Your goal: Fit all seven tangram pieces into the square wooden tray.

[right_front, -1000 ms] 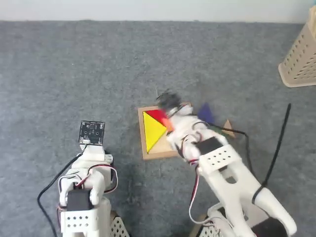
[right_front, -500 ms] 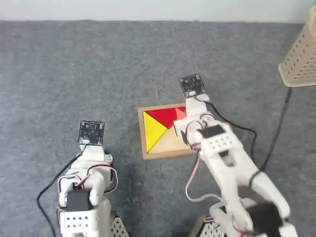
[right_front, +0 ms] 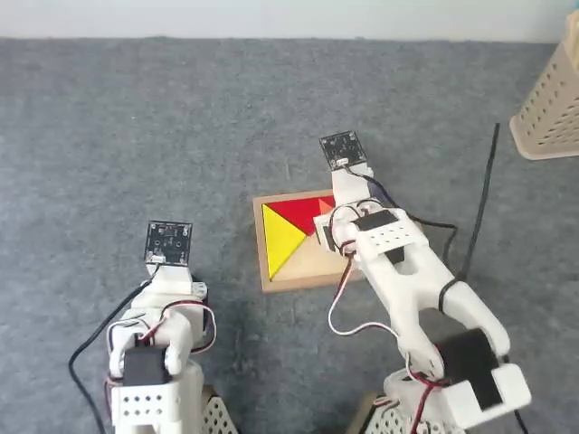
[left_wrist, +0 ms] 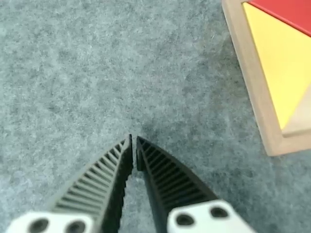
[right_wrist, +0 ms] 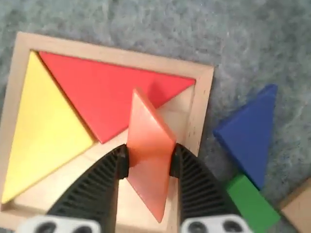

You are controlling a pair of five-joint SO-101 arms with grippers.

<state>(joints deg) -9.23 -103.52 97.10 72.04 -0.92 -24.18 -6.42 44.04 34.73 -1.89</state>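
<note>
- Right gripper point(right_wrist: 148, 155) pinches the orange piece point(right_wrist: 146, 126), which stands tilted on edge above the tray's open part, its upper corner overlapping the red triangle point(right_wrist: 112, 97). Let go like this, it probably lands propped on the red, not flat.
- Left gripper point(left_wrist: 133, 143) hangs over bare carpet beside the tray, jaws nearly together and empty.
- Wooden tray point(right_wrist: 116, 57): a low descent could catch its wall and shove it.
- Yellow triangle point(right_wrist: 43, 121) lies seated; a push on the red may shift it.
- Blue triangle point(right_wrist: 250, 131) and green piece point(right_wrist: 250, 201) wait outside, just beside the tray.
</note>
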